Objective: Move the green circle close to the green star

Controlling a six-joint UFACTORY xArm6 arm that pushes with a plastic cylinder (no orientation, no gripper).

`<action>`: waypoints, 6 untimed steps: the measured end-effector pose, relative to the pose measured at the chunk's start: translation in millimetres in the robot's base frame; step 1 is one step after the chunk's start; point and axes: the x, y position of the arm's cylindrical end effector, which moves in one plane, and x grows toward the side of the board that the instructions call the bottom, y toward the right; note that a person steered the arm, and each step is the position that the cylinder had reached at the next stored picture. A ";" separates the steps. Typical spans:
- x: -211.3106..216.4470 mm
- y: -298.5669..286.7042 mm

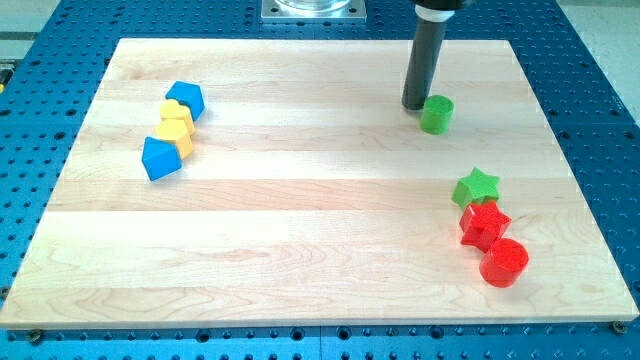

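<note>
You see my tip (415, 106), a bare rod with no fingers to open or close, touching the view's left side of the green circle (436, 114) on the wooden surface (300, 200). The green star (476, 186) lies well apart toward the view's bottom right, touching a red star (484, 224) with a red cylinder (503, 263) just below.

rod (428, 40): top cut off | red star (484, 224): partly hidden
</note>
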 end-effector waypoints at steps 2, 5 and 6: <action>69.4 5.4; 41.6 26.0; 67.4 26.0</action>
